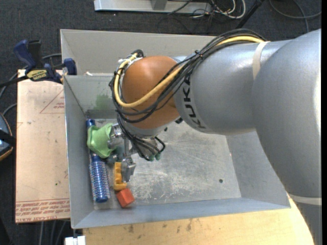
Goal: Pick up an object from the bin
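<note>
The arm's orange cover (148,93) and thick grey body (245,86) hang over the middle of the bin (199,175) and hide much of its far half. Below the cover only a bit of grey metal shows, reaching down toward the bin's left wall. This is the end of the fingers (128,167). It is mixed up with black cables, so I cannot tell whether they stand wide or narrow, or whether anything sits between them.

The small things lie in a row along the left wall. Nearest the metal tip is a small yellow plastic piece (118,174), nearer the near wall than the far wall. It lies just to the tip's left and is either touching it or very close to it; I cannot tell which. Just beyond it, toward the near-left corner, is an orange-red block (125,198), which lies clear of the tip.

Left of the yellow piece a blue ribbed cylinder (99,180) lies along the wall. Its far end is partly covered by a soft green lump (100,139), which sits up against the metal's upper part. The lump's right edge is hidden behind the gripper housing.

The bin floor to the right of the tip is bare scratched metal.
</note>
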Robot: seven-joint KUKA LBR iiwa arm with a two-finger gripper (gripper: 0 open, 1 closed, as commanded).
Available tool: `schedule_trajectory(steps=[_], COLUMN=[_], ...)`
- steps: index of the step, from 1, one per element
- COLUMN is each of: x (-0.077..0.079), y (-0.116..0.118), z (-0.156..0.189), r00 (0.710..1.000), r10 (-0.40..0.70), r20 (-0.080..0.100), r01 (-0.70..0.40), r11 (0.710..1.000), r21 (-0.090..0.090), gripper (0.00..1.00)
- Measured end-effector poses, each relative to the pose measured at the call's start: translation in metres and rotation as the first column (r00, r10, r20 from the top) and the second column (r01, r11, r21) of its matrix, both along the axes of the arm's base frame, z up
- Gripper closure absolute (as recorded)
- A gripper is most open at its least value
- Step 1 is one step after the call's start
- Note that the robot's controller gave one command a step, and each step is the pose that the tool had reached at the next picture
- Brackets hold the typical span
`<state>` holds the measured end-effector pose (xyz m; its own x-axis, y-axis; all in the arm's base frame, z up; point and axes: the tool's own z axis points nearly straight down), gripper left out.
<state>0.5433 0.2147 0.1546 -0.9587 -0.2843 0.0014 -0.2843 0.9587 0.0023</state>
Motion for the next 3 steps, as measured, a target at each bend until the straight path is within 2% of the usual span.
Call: schedule_trajectory(steps=[1,2,3], x=[0.010,0.010,0.009], y=[0.004,0.004,0.008], z=[-0.053,-0.053,0.107], r00=[0.954,0.955,0.916], r10=[0.300,0.298,0.402], r20=[0.014,0.013,0.014], r01=[-0.300,-0.298,-0.402], r11=[0.954,0.955,0.916], r21=[0.001,0.002,-0.001], gripper=[0.00,1.00,1.00])
